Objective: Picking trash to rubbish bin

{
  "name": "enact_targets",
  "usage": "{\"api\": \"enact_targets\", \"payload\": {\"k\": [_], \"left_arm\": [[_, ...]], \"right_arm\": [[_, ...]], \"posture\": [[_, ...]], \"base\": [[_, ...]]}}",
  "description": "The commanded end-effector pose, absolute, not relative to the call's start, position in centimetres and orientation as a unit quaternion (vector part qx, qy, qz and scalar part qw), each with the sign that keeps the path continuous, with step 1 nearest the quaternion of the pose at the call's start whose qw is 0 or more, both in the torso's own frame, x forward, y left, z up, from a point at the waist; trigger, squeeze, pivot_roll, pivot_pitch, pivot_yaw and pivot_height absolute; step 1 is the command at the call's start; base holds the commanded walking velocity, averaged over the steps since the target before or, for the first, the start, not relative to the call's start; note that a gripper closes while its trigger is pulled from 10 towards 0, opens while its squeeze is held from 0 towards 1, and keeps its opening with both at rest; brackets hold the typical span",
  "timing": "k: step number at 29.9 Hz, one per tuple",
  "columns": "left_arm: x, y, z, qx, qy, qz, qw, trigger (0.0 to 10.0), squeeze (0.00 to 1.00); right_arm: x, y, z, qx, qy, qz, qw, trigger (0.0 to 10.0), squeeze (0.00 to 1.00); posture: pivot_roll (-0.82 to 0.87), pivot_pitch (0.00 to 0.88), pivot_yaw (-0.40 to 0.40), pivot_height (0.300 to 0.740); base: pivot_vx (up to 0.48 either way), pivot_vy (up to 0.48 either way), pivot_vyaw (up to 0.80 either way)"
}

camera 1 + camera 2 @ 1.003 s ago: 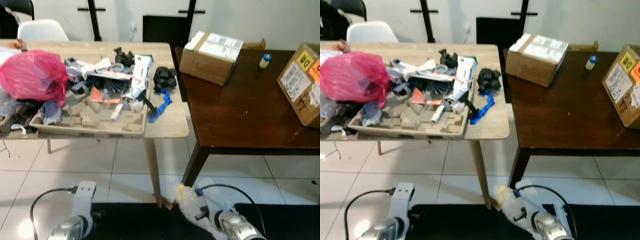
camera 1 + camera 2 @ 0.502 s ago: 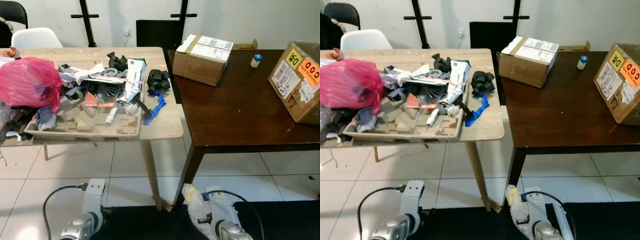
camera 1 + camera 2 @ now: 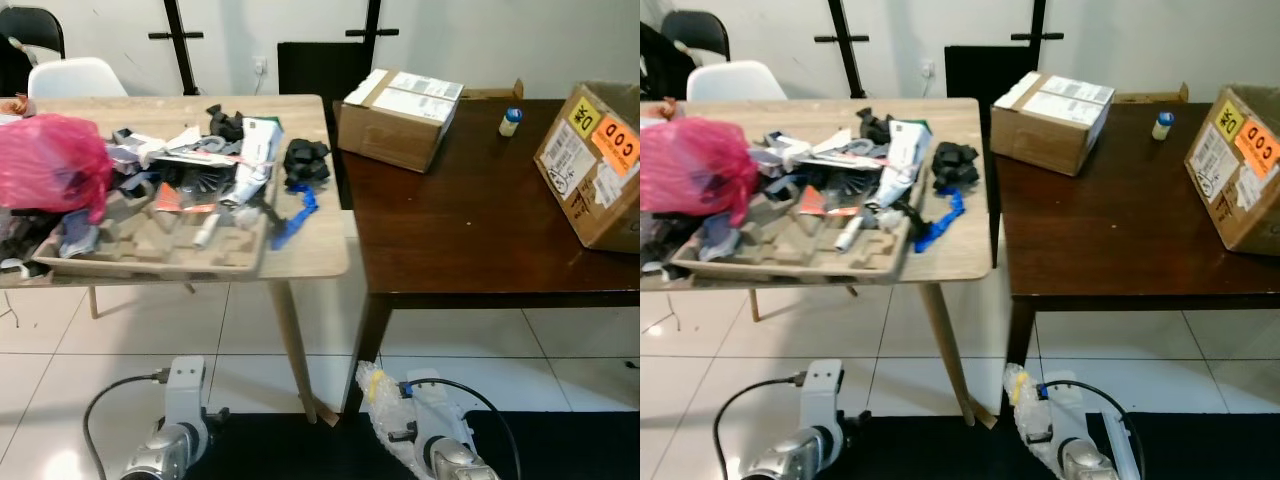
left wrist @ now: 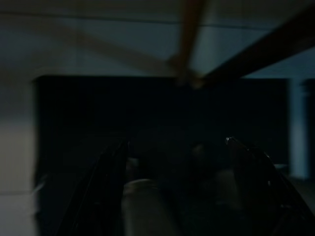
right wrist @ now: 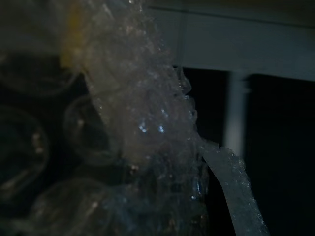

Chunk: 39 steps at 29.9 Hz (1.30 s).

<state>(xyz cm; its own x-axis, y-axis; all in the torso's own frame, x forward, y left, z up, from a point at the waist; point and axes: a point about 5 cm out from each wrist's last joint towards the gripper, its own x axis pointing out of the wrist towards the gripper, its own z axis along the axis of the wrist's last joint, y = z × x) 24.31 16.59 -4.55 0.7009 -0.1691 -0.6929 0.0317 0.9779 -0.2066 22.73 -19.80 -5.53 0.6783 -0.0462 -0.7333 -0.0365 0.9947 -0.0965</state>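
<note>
Head views bright & evenly lit, slight blur; wrist views dark, blurry.

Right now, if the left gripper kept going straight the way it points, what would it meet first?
Probably the black mat on the floor. The left gripper is open, with nothing between its fingers, and the wooden table leg stands beyond the mat. The view is dark, so depth is uncertain.

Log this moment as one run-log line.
right gripper: shut on bubble wrap, held low | left gripper: open, empty, idle | wooden table: trash piled | bin: unseen

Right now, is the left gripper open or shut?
Open: in the left wrist view the left gripper has its black fingers spread apart, nothing between them.
</note>
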Motion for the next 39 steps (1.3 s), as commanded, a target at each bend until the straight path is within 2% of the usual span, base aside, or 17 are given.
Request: {"api": "enact_targets", "payload": {"k": [1,39], "left_arm": [[24.09,16.95,-4.73,-0.089,0.387,-0.047,0.917,10.0,0.00],[24.98,16.67,-4.30,-0.106,0.380,-0.051,0.918,10.0,0.00]], "right_arm": [[22.56,-19.63,-5.68,-0.051,0.402,0.000,0.914,10.0,0.00],[23.17,-19.44,-5.37,-0.046,0.392,0.002,0.919,10.0,0.00]], "posture": [[-0.06,0.140,0.011,0.740],[-0.06,0.148,0.017,0.740]], "base": [[0.000,-0.480,0.00],[0.000,-0.480,0.00]]}}
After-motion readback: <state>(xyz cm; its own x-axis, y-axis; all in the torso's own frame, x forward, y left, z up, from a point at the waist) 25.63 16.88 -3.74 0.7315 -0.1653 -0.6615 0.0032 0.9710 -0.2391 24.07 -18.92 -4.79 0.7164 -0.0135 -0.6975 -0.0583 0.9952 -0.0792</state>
